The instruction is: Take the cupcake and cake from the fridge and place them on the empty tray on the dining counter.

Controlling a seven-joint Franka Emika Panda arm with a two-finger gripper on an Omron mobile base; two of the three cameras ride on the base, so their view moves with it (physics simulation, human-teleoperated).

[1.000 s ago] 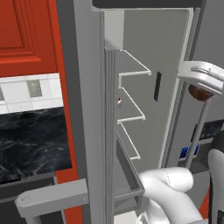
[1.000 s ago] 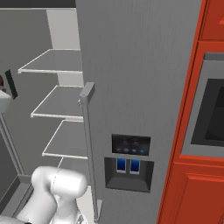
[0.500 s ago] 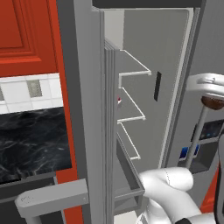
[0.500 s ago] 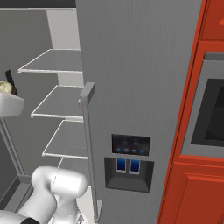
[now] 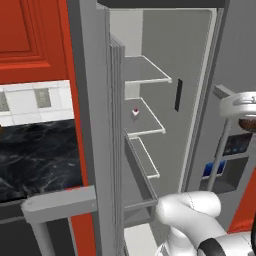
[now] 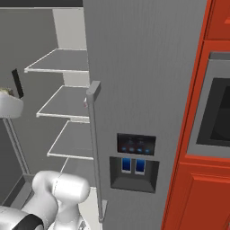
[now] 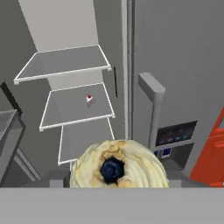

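The cupcake (image 7: 119,168), cream-topped with a dark centre, sits close against the hand camera and hides the fingertips. Its brown base (image 5: 248,123) hangs under the white hand at the right edge of the left base view, with my gripper (image 5: 247,120) shut on it outside the fridge (image 5: 195,65). The cake (image 7: 89,99), a tiny white piece with a red top, stands on the middle shelf (image 5: 135,112) of the open fridge. The empty tray and the dining counter are out of view.
The closed fridge door (image 6: 143,67) with its bar handle (image 6: 94,148) and dispenser panel (image 6: 134,157) stands right of the opening. The open door (image 5: 92,125) juts out on the left. A black wall counter (image 5: 35,160) and a built-in oven (image 6: 220,117) flank the fridge.
The hand with the cupcake has drawn further back from the fridge, drifting toward the right edge of the left base view and slightly down. The cake has stayed on its shelf.
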